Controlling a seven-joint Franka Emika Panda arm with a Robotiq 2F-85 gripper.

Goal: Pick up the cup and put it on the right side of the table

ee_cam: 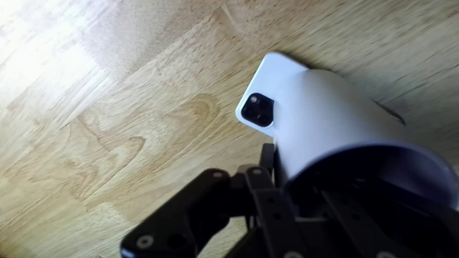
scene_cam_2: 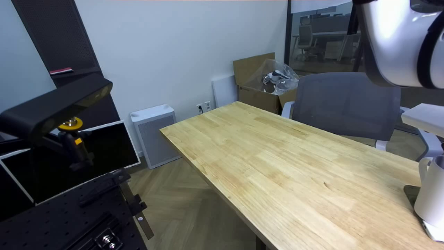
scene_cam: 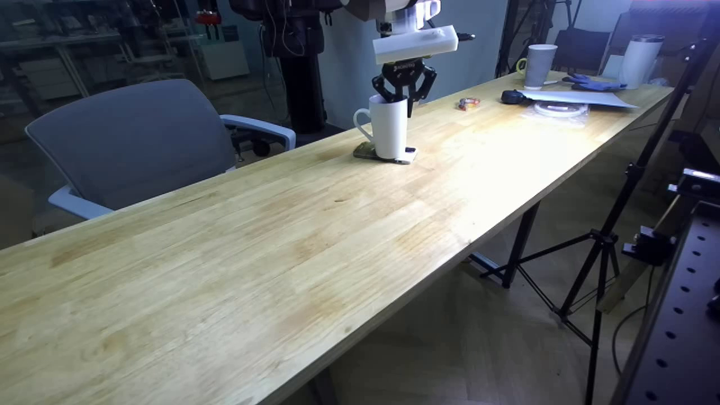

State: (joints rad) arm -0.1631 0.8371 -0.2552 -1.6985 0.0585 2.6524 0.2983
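Observation:
The cup, a white mug [scene_cam: 389, 132], stands upright over a white phone [scene_cam: 407, 156] and a dark phone [scene_cam: 365, 150] on the wooden table [scene_cam: 236, 270]. It also shows at the right edge of an exterior view [scene_cam_2: 432, 196] and large in the wrist view [ee_cam: 330, 107], with the white phone [ee_cam: 276, 77] under it. My gripper [scene_cam: 401, 103] reaches down over the rim, away from the handle. In the wrist view, the gripper [ee_cam: 299, 179] has one finger against the outer wall and one inside the mug. The inner fingertip is hidden in shadow, so I cannot tell whether they pinch the wall.
A grey chair [scene_cam: 129, 146] stands at the table's long edge. Farther along lie a small red-orange item [scene_cam: 468, 103], a paper sheet [scene_cam: 579, 98], a bagged coil [scene_cam: 557, 109], blue gloves [scene_cam: 596, 83], a grey cup [scene_cam: 540, 66] and a tumbler [scene_cam: 641, 61].

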